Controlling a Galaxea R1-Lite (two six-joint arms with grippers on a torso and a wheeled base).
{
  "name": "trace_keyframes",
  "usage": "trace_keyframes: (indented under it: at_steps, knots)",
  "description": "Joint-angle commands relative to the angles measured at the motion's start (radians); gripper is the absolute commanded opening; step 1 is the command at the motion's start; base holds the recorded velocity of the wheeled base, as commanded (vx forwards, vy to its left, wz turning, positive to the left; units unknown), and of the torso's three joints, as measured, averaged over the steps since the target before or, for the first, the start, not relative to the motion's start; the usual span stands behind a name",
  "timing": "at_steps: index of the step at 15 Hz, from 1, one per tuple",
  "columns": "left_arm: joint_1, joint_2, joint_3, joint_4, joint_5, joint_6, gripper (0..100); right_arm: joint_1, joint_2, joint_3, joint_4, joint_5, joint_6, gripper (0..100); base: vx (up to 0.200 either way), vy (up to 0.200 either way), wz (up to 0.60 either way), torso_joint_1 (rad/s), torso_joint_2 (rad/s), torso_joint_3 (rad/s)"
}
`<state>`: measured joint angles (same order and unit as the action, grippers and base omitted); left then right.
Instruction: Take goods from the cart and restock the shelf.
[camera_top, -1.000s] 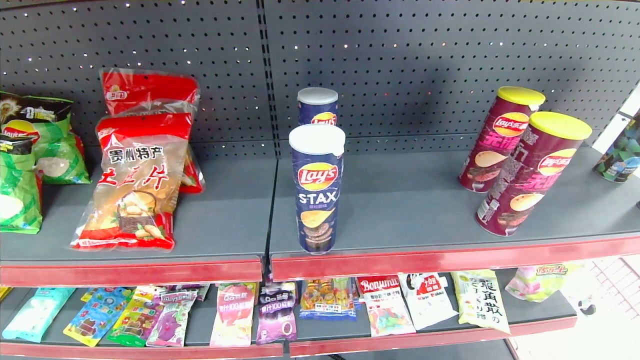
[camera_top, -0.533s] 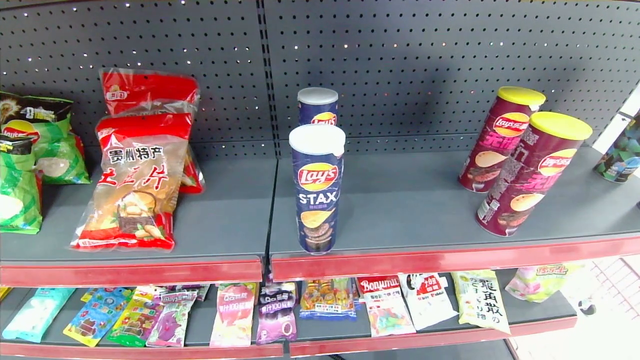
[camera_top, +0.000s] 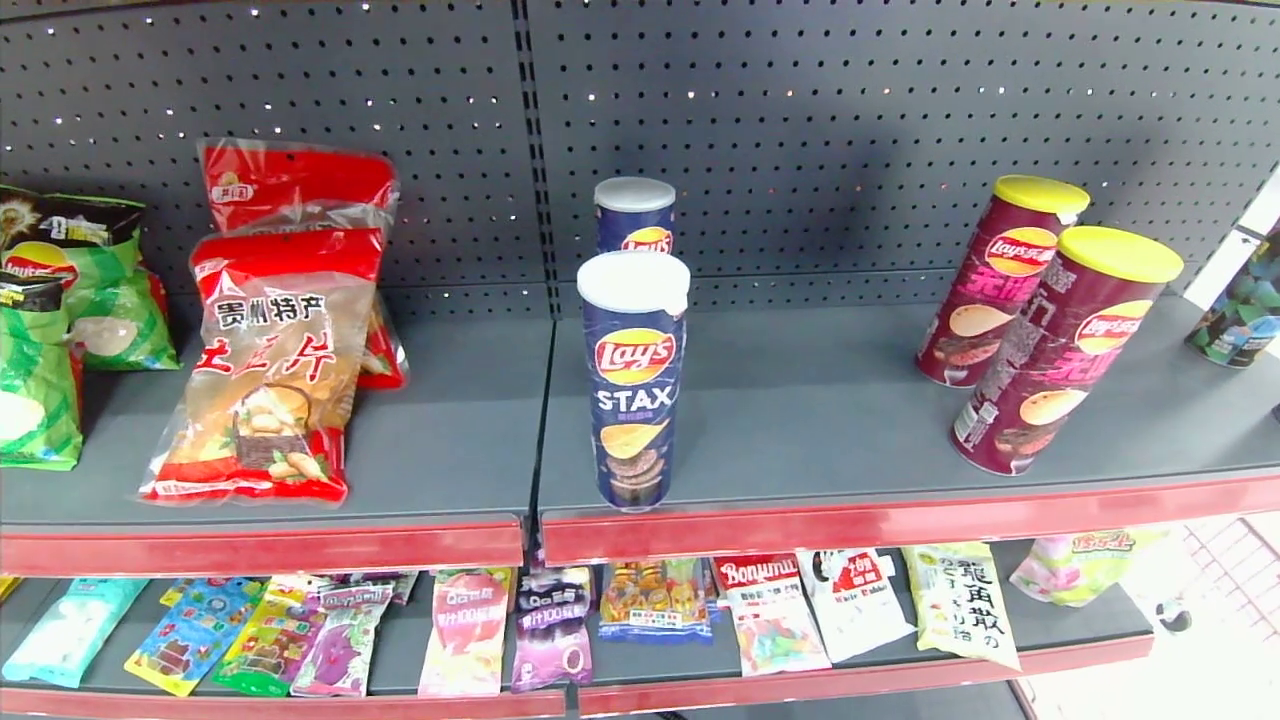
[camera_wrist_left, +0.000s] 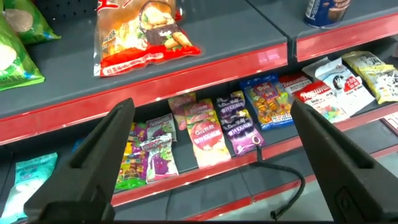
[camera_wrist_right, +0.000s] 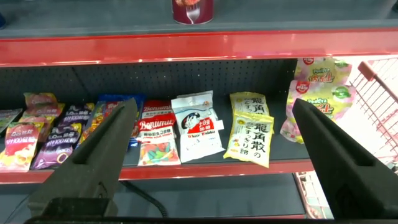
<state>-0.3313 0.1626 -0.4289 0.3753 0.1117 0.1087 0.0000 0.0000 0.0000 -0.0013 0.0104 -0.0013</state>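
The upper shelf carries two blue chip cans in the middle, one behind the other. Two maroon yellow-lidded cans lean at the right. Red snack bags and green chip bags sit at the left. My left gripper is open and holds nothing, facing the lower shelf's candy packets. My right gripper is open and holds nothing too, facing the white and yellow packets on the lower shelf, below a maroon can.
The lower shelf holds a row of small flat packets. A dark can stands at the far right of the upper shelf. A red wire cart edge shows beside the shelf end. A black cable hangs below the lower shelf.
The head view has shifted very slightly upward; the goods on the shelves have not moved.
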Motion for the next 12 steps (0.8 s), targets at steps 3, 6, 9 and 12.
trace_keyframes:
  at_steps: [3, 6, 9, 12]
  knots:
    - [0.000, 0.003, 0.001, 0.001, 0.000, 0.000, 100, 0.000, 0.002, 0.000, 0.000, 0.000, 0.000, 100, 0.000, -0.200, 0.00, 0.006, 0.00, 0.002]
    - [0.000, 0.003, 0.001, 0.001, 0.000, 0.000, 100, 0.000, 0.002, 0.000, 0.000, 0.000, 0.000, 100, 0.000, -0.200, 0.00, 0.001, 0.00, 0.007]
    - [0.000, 0.003, 0.001, 0.002, 0.000, 0.000, 100, 0.000, 0.002, 0.000, -0.002, 0.000, 0.000, 100, 0.000, -0.200, 0.00, 0.001, 0.00, 0.002]
    - [0.000, 0.005, 0.002, 0.002, 0.000, 0.000, 100, 0.000, 0.002, 0.000, 0.000, 0.000, 0.000, 100, 0.000, -0.200, 0.00, 0.006, 0.00, 0.001]
